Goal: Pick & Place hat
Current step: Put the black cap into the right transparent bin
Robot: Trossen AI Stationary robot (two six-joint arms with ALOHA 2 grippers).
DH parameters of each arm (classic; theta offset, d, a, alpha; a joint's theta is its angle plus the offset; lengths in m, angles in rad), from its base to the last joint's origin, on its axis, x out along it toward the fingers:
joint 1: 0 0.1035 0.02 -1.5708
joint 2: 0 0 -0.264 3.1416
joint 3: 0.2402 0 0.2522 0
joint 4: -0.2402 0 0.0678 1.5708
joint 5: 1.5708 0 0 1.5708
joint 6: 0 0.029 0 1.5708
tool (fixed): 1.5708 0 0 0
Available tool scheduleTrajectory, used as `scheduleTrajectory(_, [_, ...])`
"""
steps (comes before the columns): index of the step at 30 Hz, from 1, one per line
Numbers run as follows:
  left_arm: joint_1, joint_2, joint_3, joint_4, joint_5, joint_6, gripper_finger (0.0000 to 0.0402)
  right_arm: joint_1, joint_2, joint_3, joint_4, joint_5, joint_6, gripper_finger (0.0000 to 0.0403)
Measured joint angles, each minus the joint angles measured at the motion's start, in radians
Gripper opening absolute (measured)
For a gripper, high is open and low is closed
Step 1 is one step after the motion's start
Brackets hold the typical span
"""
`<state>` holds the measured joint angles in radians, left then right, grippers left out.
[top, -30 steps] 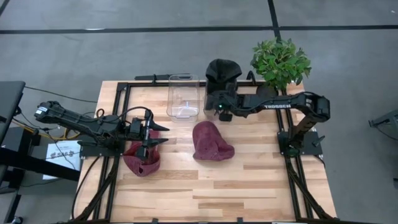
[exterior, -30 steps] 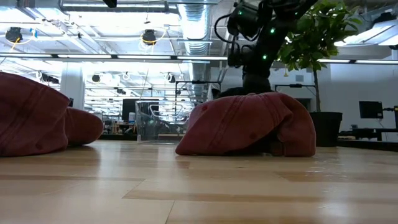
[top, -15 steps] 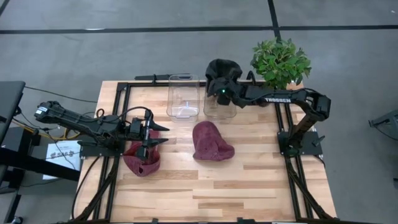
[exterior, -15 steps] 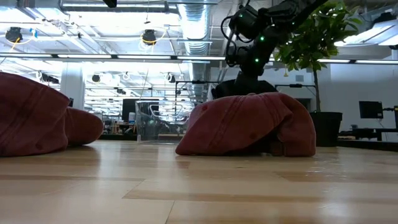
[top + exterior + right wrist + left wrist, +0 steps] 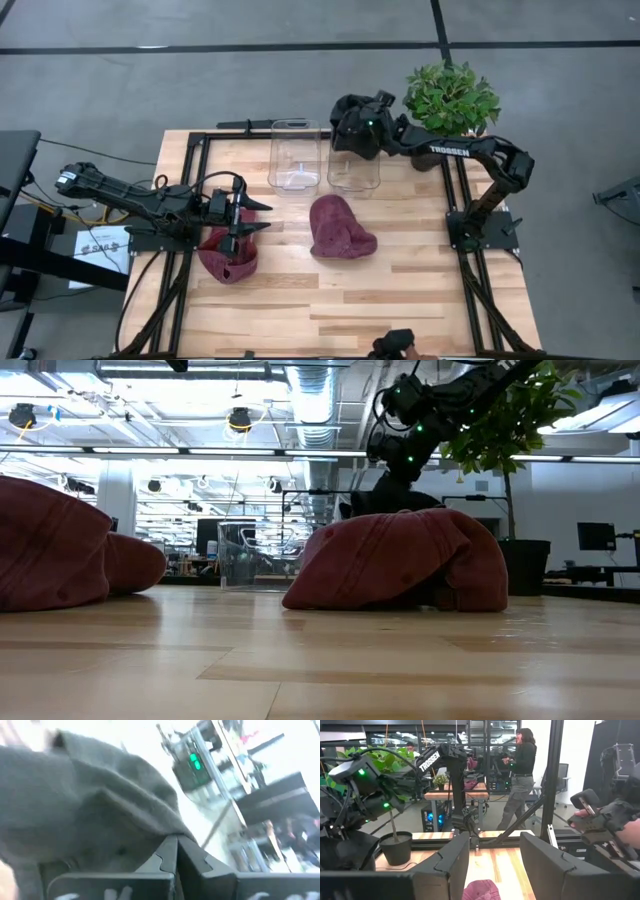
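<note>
High view — where's the soft black cloth hat (image 5: 352, 112)?
— At twelve o'clock, clamped in the right gripper (image 5: 362, 128), presumably for carrying; left gripper (image 5: 262, 216) idles, jaws apart, above one maroon hat (image 5: 226, 256).

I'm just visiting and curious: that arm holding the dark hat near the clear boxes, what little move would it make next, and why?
Probably bring the black fabric hat over the clear plastic container and lower it. The right gripper is shut on the hat, which hangs just beyond the container's far rim, not yet above the opening.
</note>
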<state>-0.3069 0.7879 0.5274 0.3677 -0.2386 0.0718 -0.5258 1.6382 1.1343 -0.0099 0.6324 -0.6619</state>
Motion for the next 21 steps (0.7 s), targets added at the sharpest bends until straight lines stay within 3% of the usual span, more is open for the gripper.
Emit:
scheduleTrajectory(8, [0.000, 0.000, 0.000, 0.001, 0.000, 0.002, 0.0173, -0.031, 0.003, 0.000, 0.068, -0.123, -0.098, 0.0000])
scheduleTrajectory(21, [0.000, 0.000, 0.000, 0.007, 0.000, 0.002, 0.0173, -0.114, 0.005, 0.000, 0.069, -0.402, 0.007, 0.0000])
